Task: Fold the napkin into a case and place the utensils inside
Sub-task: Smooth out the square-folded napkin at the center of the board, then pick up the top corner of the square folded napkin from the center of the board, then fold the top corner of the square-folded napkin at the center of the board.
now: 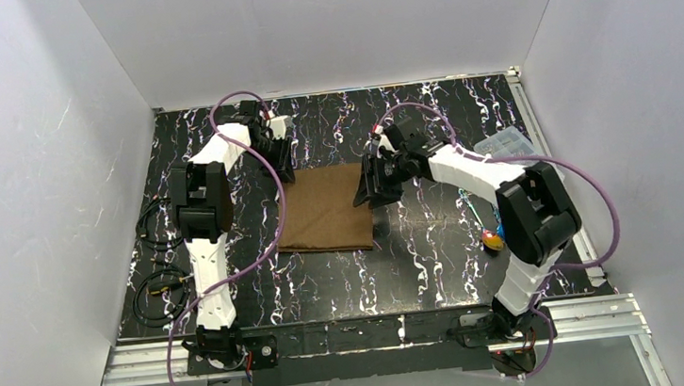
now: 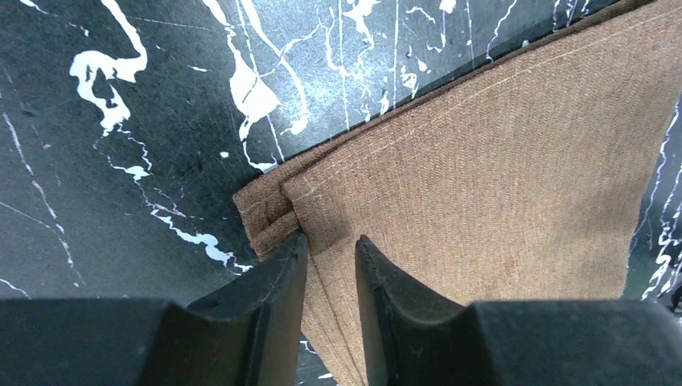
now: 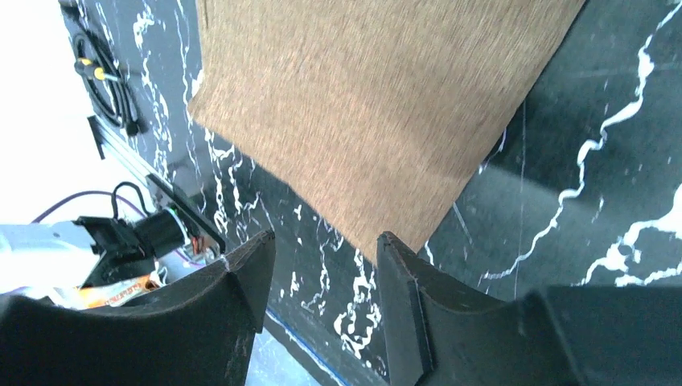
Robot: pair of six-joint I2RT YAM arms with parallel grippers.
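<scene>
The left pincer stands with its jaws narrowly apart. Both fingertips are set down at the far-left corner of the napkin, straddling the edge of its upper layer; flat cloth shows in the gap, nothing is clamped, and whether the tips press on the cloth cannot be told. The right pincer stands with its jaws wide apart and holds nothing. It is positioned over the napkin's right edge, and one corner of the cloth lies just beside the tip of one finger. The napkin is a plain matte brown cloth with a fine woven texture and a stitched hem. It lies flat as a rectangle at the centre of the surface, between the two arms. At the corner under the left pincer, two layers can be counted, the lower one protruding slightly past the upper. There is one napkin and two pincers. The utensils lie well apart from the napkin, to its right, just beside the right arm. They appear as a small cluster of red, blue and orange, too small and too hidden to count. One clear plastic box sits at the far right of the surface, partly behind the right arm. Two black cable coils lie along the left edge. The surface is black with white veining.
</scene>
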